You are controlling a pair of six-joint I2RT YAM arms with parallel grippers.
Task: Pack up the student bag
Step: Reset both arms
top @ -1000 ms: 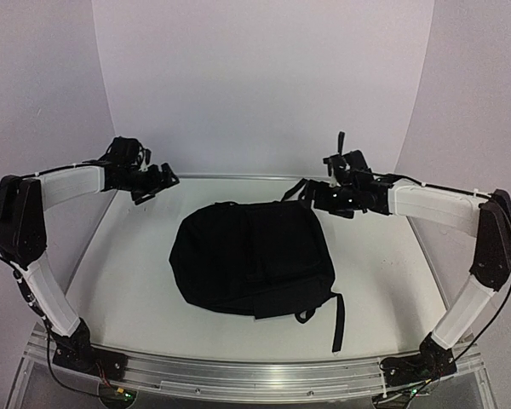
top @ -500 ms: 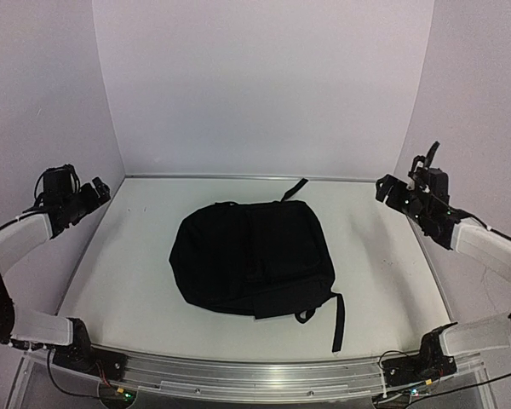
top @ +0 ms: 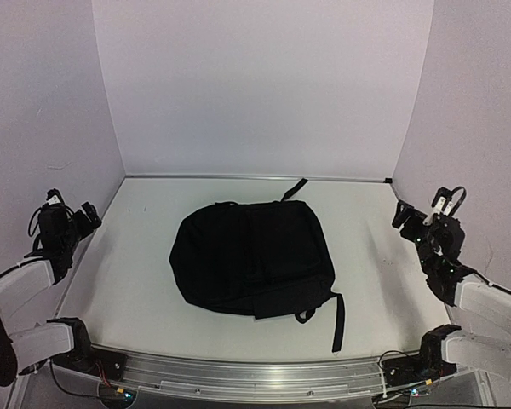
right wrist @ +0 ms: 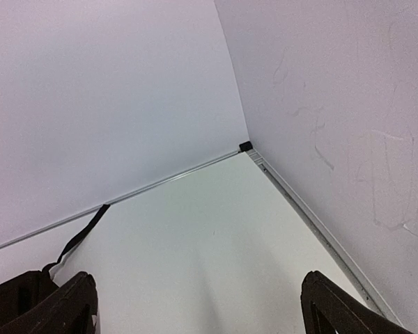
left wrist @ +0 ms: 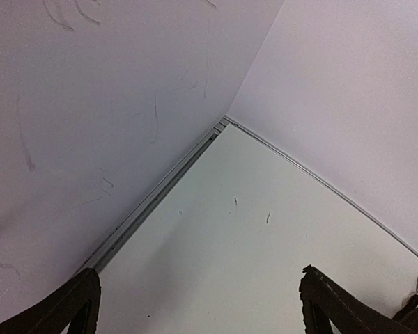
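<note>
Both claws stand wide open and hold nothing. In its wrist view the left claw point(left wrist: 198, 278) shows its two dark fingers far apart over bare table, and the right claw point(right wrist: 198, 278) shows the same. From above, each arm is folded low at its own side of the table point(top: 128, 264), near the side walls and well apart from the student bag point(top: 251, 256).

The bag lies flat in the middle of the white table, closed, with one black strap point(top: 337, 322) trailing toward the near edge and a small loop point(top: 294, 188) pointing to the back wall point(top: 264, 85). The walls are plain and pale, with some faint scratches on the side walls. A metal rail point(top: 238, 375) runs along the near edge, where the arm bases are fixed.

One second ago both claws were raised over the far part of the table, close to the top of the bag. Since then they have gone outward and down to the sides. The bag has not moved.
</note>
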